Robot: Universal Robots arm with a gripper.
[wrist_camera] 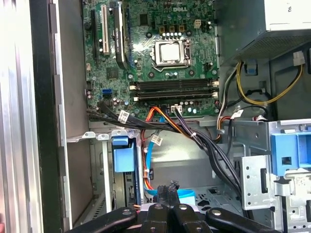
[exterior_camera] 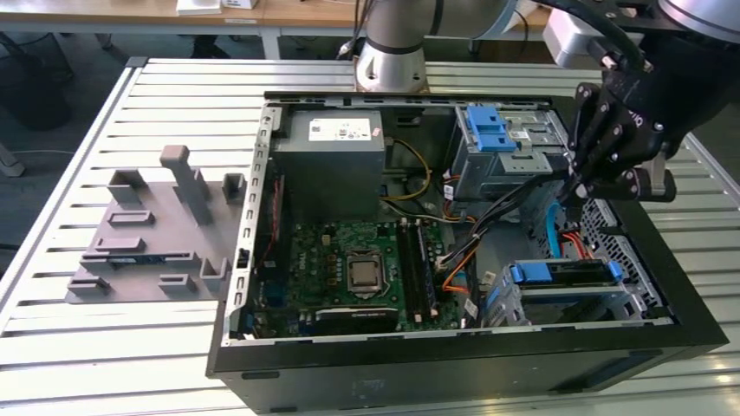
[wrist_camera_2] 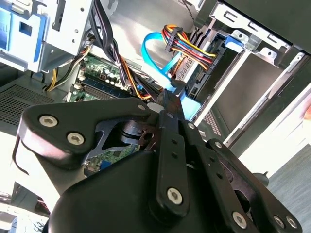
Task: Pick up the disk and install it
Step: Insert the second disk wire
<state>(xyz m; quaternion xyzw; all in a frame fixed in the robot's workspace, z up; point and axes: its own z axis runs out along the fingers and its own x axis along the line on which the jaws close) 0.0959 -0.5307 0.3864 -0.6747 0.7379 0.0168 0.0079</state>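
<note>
The disk (exterior_camera: 564, 274), a dark drive in a blue carrier frame, sits in the lower drive bay at the case's front corner, on the exterior view's right. Its blue end shows in the first wrist view (wrist_camera: 121, 154) and in the second wrist view (wrist_camera_2: 234, 40). My gripper (exterior_camera: 578, 186) hangs inside the open computer case, above and a little behind the disk and apart from it. In both wrist views the black fingers (wrist_camera: 167, 191) (wrist_camera_2: 170, 99) are pressed together with nothing between them, over a light blue flat cable (wrist_camera_2: 155, 48).
Inside the case are a grey power-supply box (exterior_camera: 335, 147), the green motherboard (exterior_camera: 359, 269), a silver drive cage with a blue latch (exterior_camera: 491, 130) and bundled cables (wrist_camera: 194, 138). A grey fixture block (exterior_camera: 151, 234) stands on the slatted table at the exterior view's left.
</note>
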